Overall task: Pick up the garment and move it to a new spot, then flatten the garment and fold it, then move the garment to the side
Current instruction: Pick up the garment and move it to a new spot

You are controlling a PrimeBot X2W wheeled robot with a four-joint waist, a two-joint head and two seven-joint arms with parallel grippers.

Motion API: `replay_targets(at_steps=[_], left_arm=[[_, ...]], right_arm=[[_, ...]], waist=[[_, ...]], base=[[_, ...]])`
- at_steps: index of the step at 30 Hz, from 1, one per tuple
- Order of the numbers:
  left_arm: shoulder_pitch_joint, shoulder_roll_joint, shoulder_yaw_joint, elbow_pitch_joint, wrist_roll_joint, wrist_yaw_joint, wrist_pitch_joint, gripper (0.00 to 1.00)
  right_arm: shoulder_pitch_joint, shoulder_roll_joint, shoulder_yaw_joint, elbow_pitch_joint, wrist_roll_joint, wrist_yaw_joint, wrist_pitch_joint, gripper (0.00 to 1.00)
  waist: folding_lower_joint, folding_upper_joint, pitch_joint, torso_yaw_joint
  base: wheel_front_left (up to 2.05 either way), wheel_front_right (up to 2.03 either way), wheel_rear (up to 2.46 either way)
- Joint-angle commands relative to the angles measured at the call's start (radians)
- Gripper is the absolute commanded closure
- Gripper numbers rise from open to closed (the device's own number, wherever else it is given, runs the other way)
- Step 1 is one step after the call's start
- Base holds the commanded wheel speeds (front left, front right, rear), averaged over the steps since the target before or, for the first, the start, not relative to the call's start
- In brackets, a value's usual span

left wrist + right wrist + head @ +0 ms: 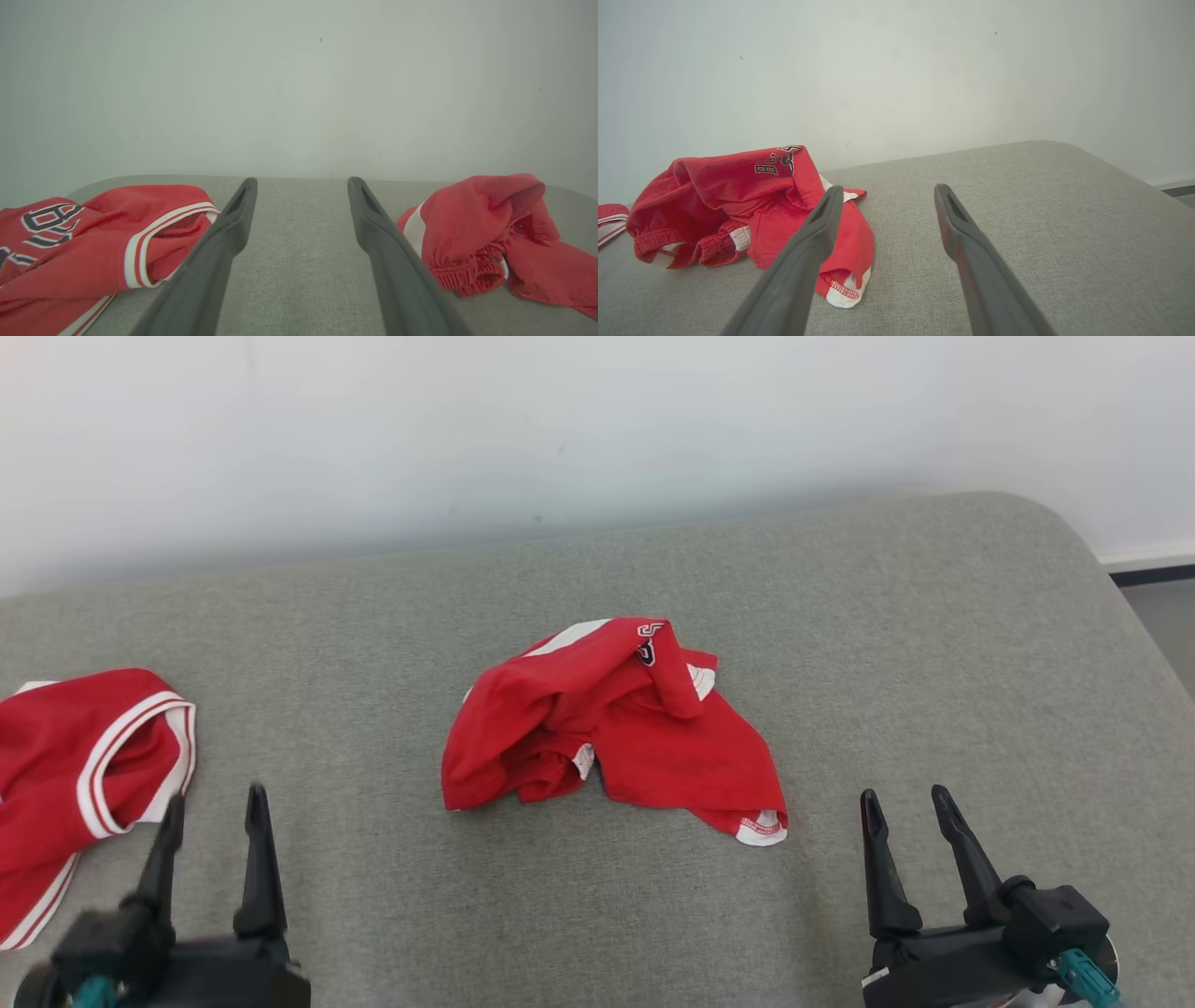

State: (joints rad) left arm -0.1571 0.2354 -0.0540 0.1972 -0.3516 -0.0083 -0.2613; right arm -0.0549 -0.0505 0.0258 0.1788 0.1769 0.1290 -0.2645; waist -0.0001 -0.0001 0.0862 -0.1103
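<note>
The left gripper (215,803) is seen with its two dark fingers spread apart and nothing between them, poised low over the grey cushion (934,663) at the near left. The right gripper (904,798) is likewise held wide apart and empty at the near right, so no cloth is gripped by either arm. Between the two, a little further from the robot, the crumpled red garment (607,728) is found lying in a heap in the middle of the cushion, apart from both grippers. Its layers are bunched over one another, a printed flap is turned over on top, and a white-trimmed corner is thrown out toward the right gripper. A second red garment (84,756) with white banding is spread at the far left edge, just beside the left gripper's fingers, though no contact can be made out. The heap in the middle is judged to be the piece in hand. Whether its present place is already the new spot cannot be told. Flattening is judged not yet begun, since no edge is laid out smooth, and folding and the move aside are left to be done.
</note>
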Motion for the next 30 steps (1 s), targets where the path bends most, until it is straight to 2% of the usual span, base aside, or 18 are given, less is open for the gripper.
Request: replay_targets(at_steps=[1,8,17,30], left_arm=[[0.052,-0.012,0.014,-0.023,0.017,0.000,-0.003,0.00],[0.181,-0.082,0.092,-0.101,0.064,-0.022,-0.002,0.00],[0.255,-0.159,0.134,-0.101,0.152,-0.071,-0.002,0.00],[0.259,-0.183,0.147,-0.085,0.223,-0.105,-0.002,0.00]], right_arm=[[0.014,0.001,-0.003,0.000,-0.009,0.003,-0.002,0.00],[0.038,0.001,-0.011,0.010,-0.022,0.003,-0.002,0.00],[0.057,0.001,-0.003,0.033,-0.032,0.003,-0.002,0.00],[0.056,0.001,0.001,0.065,-0.031,0.003,-0.002,0.00]], waist=[[0.0001,0.0001,-0.016,0.019],[0.0001,0.0001,-0.043,0.047],[0.0001,0.0001,-0.059,0.064],[0.0001,0.0001,-0.066,0.067]], base=[[0.00,0.00,0.00],[0.00,0.00,0.00],[0.00,0.00,0.00],[0.00,0.00,0.00]])
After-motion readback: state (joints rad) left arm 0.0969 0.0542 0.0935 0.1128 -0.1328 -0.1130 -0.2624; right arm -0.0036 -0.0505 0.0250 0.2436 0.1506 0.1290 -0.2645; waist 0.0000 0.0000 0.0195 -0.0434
